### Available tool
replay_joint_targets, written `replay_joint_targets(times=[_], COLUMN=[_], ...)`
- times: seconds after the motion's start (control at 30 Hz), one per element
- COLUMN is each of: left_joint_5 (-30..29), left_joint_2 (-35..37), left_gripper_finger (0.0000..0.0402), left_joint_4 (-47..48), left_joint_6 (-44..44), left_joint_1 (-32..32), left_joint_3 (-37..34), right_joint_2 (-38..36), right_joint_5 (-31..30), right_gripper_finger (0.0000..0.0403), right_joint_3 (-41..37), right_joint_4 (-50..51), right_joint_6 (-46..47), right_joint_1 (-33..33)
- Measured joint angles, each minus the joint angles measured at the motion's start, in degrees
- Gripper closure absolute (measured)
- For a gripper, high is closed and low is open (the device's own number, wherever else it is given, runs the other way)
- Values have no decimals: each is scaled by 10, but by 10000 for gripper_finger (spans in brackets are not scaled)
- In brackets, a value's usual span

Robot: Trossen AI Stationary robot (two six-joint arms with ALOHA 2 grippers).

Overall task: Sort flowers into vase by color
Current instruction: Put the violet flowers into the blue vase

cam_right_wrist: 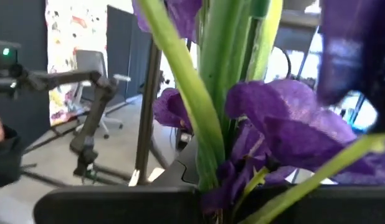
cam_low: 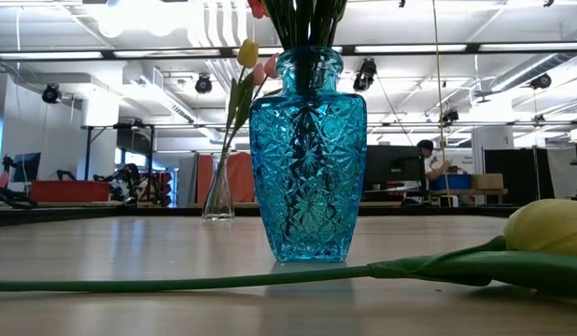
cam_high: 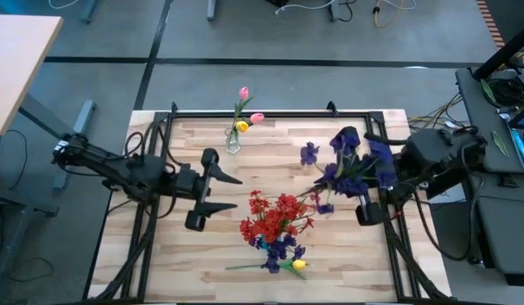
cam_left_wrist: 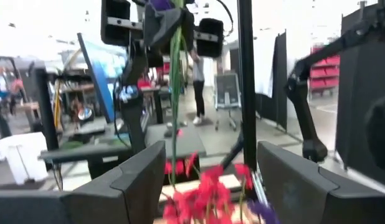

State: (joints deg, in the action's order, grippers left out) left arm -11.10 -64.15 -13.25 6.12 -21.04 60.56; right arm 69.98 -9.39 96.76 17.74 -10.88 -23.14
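My right gripper (cam_high: 376, 178) is shut on a bunch of purple flowers (cam_high: 351, 161) raised over the table's right side. My left gripper (cam_high: 221, 191) hangs open above the left middle, its fingers pointing toward the red flowers (cam_high: 275, 216). Those stand in a blue cut-glass vase (cam_low: 307, 154) on its base. Pink and yellow tulips (cam_high: 245, 119) stand in a small clear vase (cam_high: 233, 140) at the far edge. A yellow tulip (cam_low: 550, 229) lies on its side on the table near the front, beside more purple flowers (cam_high: 279, 250). My right gripper pinches the green stems (cam_right_wrist: 208, 155) of the purple bunch between its two fingers, close under the blooms. The fingers come about level from the table's right side, across the stems. The bunch is lifted clear, and a long stem (cam_left_wrist: 175, 106) hangs below the gripper.
A black frame (cam_high: 270, 112) runs round the wooden table top. Bare wood shows between the two vases and at the near left. Beyond the table are desks, chairs and a person (cam_low: 426, 159) far off.
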Motion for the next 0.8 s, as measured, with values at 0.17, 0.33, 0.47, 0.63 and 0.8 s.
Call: replay_joint_targets(times=[0.17, 0.33, 0.47, 0.63, 0.8], left_joint_5=[-3, -4, -5, -5, -6], left_joint_2=[-55, -116, -162, -198, -207], left_gripper_finger=[165, 165, 165, 165, 167], left_joint_4=[-1, 61, 103, 127, 135], left_joint_6=[42, 93, 121, 128, 128], left_joint_1=[1, 7, 10, 16, 22], left_joint_3=[62, 162, 230, 286, 306], right_joint_2=[50, 111, 160, 203, 220], right_joint_5=[3, 2, 1, -12, -13], right_gripper_finger=[390, 390, 390, 390, 390], right_joint_3=[48, 113, 170, 213, 239], right_joint_4=[-9, 12, 50, 62, 69], right_joint_6=[-39, -71, -86, -103, -111], right_joint_1=[0, 3, 6, 6, 7])
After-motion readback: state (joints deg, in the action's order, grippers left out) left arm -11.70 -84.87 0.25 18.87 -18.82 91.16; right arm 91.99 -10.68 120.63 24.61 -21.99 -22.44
